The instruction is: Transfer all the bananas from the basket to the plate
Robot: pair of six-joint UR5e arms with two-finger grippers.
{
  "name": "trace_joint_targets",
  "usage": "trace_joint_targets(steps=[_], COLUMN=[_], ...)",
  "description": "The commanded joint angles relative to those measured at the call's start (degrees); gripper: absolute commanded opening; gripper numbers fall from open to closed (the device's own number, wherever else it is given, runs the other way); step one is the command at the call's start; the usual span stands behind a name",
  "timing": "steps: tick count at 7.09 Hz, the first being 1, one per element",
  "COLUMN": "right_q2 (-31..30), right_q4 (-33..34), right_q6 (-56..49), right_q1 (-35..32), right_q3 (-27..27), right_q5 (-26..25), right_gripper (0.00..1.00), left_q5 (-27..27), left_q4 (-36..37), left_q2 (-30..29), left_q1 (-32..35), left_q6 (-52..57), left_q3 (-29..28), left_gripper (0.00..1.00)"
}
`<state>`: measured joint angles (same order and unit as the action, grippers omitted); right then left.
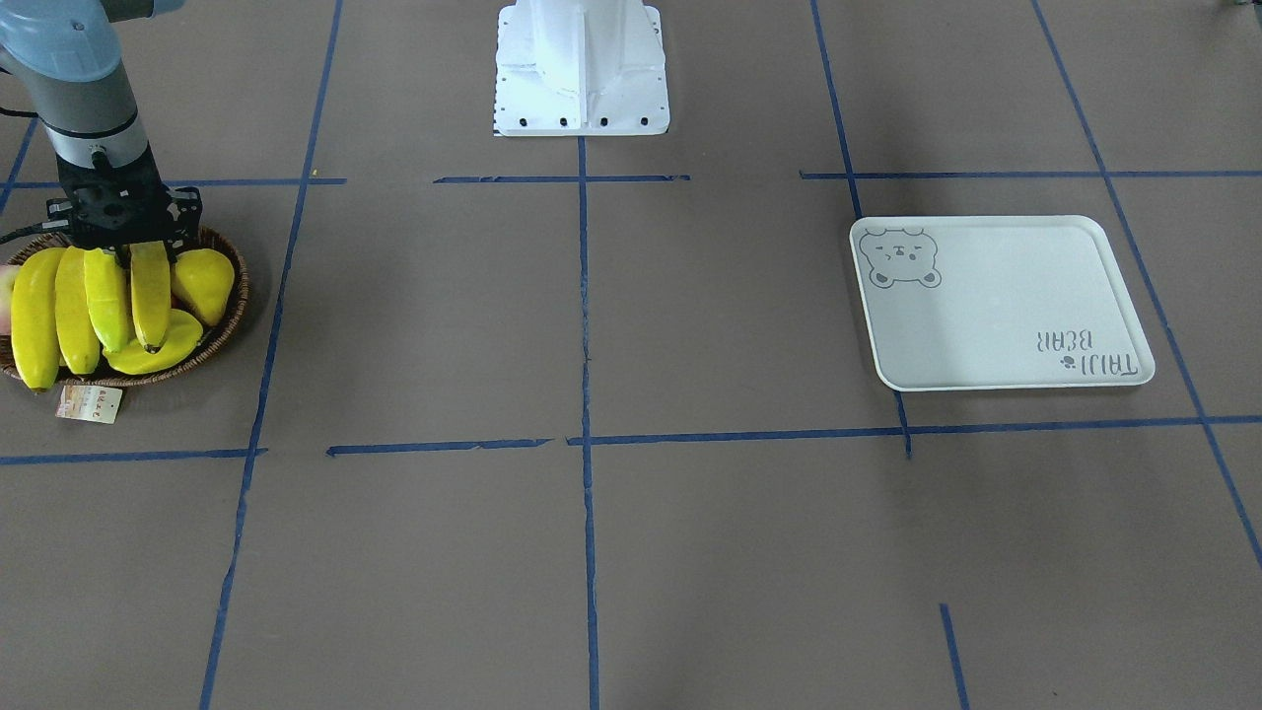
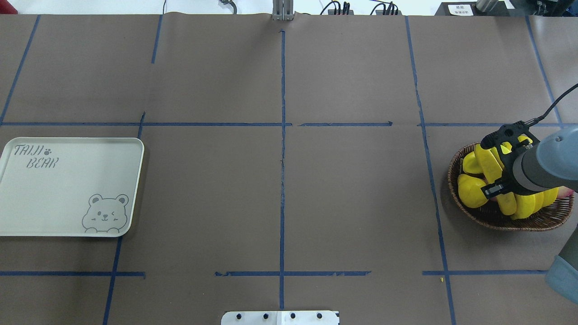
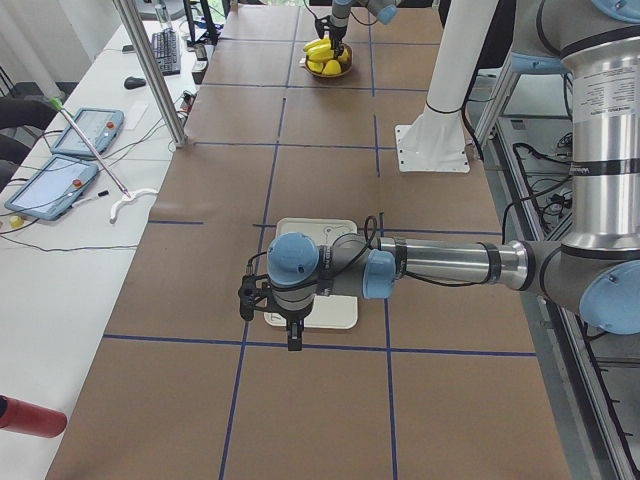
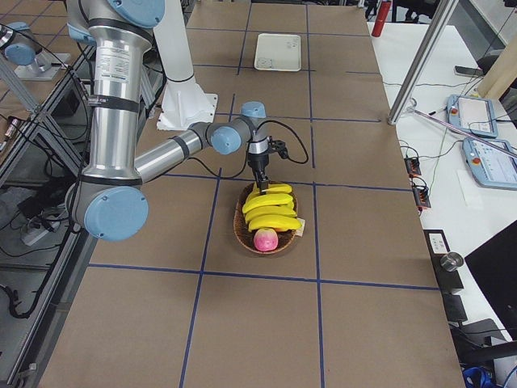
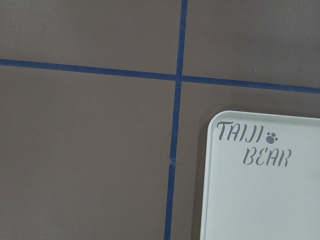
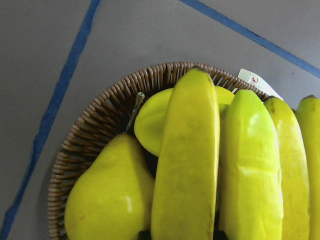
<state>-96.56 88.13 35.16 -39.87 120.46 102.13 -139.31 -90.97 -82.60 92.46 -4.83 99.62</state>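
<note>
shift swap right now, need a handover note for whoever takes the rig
Right end effector: looks closed on one banana, which is not yet lifted from the basket.
Left end effector: hangs near the plate; open or shut cannot be told.
Done: nothing; no banana is on the plate.
Left: carry every banana across to the plate and leave the pear behind.

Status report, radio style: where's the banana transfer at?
Right gripper in basket, fingers astride one banana, grip unconfirmed. Left gripper over plate edge, state unclear. No bananas on plate. Pear alongside.
</note>
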Motion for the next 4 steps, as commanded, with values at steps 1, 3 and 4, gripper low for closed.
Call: trace_joint_targets(steps=[1, 3, 4], right_q2=[0.14, 0.32, 0.14], right_q4=[-0.07, -0.07, -0.07], right_q6=[0.0, 0.0, 0.0], right_q1=[-0.2, -2.21, -2.66], right_q3=[0.04, 0.74, 1.7], right_q5=[0.09, 0.79, 0.79], right_gripper=[0.25, 0.04, 0.03], left_q5=[0.01, 0.01, 0.01], left_q4=[0.0, 0.0, 0.0], left_q2=[-0.1, -0.28, -0.28], left_q1=[-0.09, 0.0, 0.0], left_q6=[-0.09, -0.09, -0.09], left_q3=[0.31, 0.13, 0.22], left_gripper=[1.0, 1.0, 1.0])
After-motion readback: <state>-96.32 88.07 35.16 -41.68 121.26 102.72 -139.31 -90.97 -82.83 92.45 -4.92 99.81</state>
